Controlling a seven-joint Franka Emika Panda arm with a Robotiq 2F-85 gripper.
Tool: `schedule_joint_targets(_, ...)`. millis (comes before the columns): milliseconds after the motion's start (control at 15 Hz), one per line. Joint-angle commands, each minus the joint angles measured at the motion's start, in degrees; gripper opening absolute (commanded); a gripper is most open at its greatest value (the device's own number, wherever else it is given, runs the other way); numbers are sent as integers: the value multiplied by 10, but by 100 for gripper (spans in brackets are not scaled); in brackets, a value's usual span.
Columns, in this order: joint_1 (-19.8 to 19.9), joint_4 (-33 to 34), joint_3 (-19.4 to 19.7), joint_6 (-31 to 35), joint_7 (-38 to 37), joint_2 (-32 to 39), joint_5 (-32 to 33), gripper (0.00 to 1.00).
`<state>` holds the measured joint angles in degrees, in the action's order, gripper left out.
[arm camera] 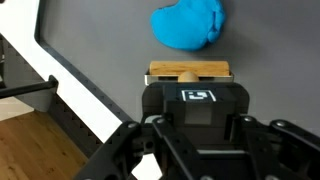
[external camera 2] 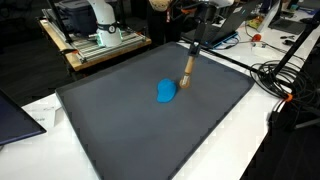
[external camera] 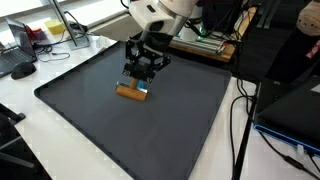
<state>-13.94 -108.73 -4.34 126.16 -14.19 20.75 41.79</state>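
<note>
Clamped between the closed fingers of the Robotiq gripper (external camera: 140,80), a tan wooden hand roller (external camera: 130,92) sits over the middle of the dark gray mat (external camera: 120,135). In an exterior view the gripper (external camera 2: 192,47) holds the roller (external camera 2: 188,70) upright, its lower end close to the mat (external camera 2: 120,130); whether the two touch cannot be told. A blue lump (external camera 2: 166,92) lies on the mat to one side of the roller. In the wrist view a narrow strip of mat separates the roller (arm camera: 190,70) from the blue lump (arm camera: 188,25).
</note>
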Motion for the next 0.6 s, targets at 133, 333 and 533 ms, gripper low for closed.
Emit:
schedule_joint_targets(133, 78, -13, -3, 73, 137, -40, -161, 23)
schedule_joint_targets(333, 120, -13, -6, 83, 232, -51, -261, 23)
schedule_joint_targets(533, 163, -6, -9, 72, 336, -59, -366, 23)
